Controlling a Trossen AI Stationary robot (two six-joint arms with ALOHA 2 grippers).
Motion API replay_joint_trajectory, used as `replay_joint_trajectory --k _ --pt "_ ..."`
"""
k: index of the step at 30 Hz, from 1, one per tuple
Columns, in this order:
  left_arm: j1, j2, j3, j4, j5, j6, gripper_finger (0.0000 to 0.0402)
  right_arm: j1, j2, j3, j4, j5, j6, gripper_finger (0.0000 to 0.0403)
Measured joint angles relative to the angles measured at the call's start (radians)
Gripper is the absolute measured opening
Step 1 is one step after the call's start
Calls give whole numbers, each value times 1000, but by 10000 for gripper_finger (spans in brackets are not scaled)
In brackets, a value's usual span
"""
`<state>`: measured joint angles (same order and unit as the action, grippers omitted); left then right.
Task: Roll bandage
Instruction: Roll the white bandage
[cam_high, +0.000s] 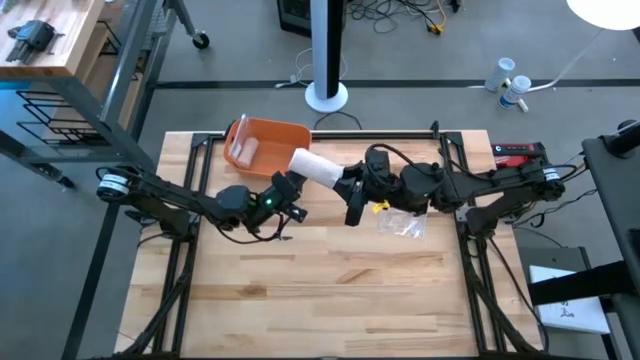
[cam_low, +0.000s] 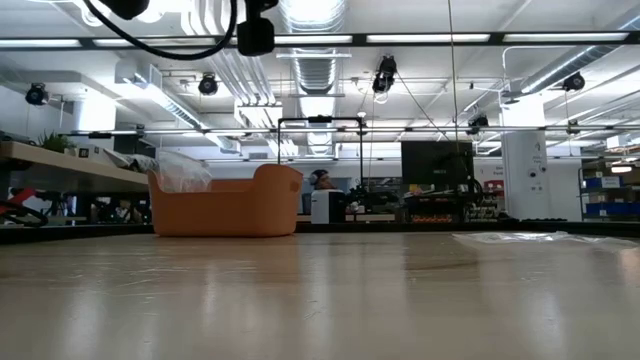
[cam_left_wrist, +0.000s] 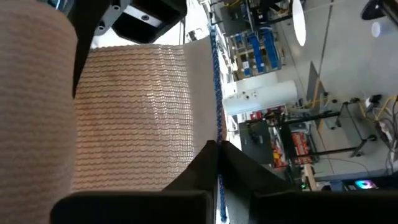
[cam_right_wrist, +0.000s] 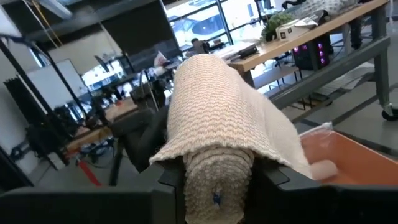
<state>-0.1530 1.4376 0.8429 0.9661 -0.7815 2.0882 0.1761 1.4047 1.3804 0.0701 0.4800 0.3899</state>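
Wooden table (cam_high: 320, 290), bandage (cam_high: 316, 167) clamped between both grippers

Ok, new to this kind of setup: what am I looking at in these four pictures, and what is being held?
Two dark robot arms work over a wooden table. One picture looks straight down, one looks level across the tabletop, and two come from cameras on the wrists. The left gripper and the right gripper meet above the table, both shut on a beige bandage held in the air. On the table lie an orange bin and a clear plastic wrapper.
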Motion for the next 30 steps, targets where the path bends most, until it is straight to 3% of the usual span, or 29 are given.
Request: replay_joint_trajectory --k 8,18,30 --pt "-73 0 -1 -26 -53 -128 1 0 -27 0 -179 134 -141 94" --pt "-134 0 -5 -52 -146 -213 0 0 -31 0 -283 125 -231 94" --pt "-155 -1 -68 -55 -177 -305 0 1 -28 -2 -311 114 -279 95"
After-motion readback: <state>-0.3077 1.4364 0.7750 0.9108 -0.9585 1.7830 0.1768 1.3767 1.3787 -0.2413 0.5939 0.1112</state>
